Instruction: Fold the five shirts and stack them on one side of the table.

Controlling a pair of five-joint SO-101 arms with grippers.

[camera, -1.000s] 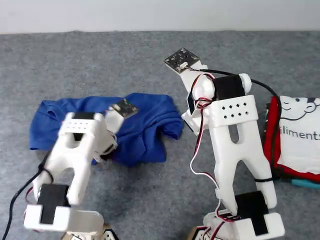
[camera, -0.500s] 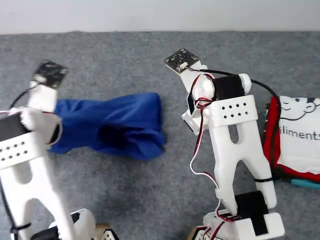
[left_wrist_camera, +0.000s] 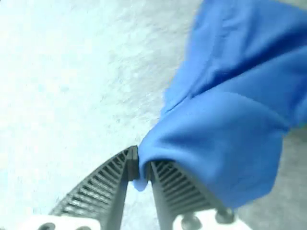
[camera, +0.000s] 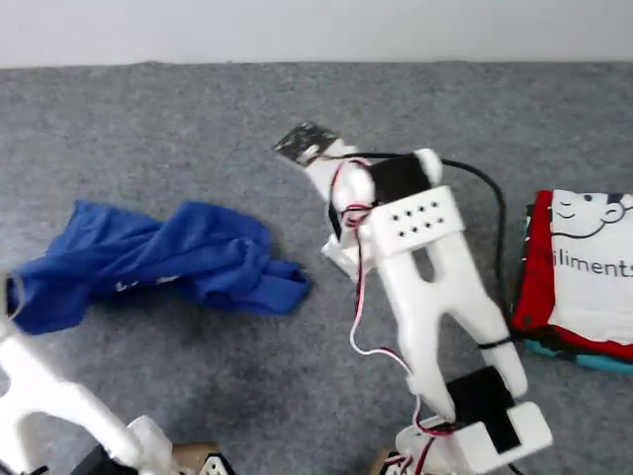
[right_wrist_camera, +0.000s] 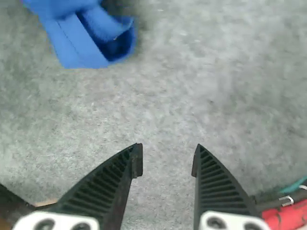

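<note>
While the left gripper (left_wrist_camera: 139,165) is clamped on a bunched edge of the blue shirt (camera: 158,262), the rest of that shirt lies crumpled on the left part of the grey, felt-like table (camera: 198,129). The right gripper (right_wrist_camera: 165,153) hangs over bare grey surface near the shirt's end, jaws apart. Folded shirts (camera: 584,287) sit stacked at the table's right edge. A pale wall (camera: 297,30) runs behind.

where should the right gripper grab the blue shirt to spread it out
Probably the free end nearest the right gripper, where the blue shirt tapers to a bunched corner on the table. Come down from above on the right arm's side: the left gripper is shut on the opposite end, and the right gripper is open.
</note>
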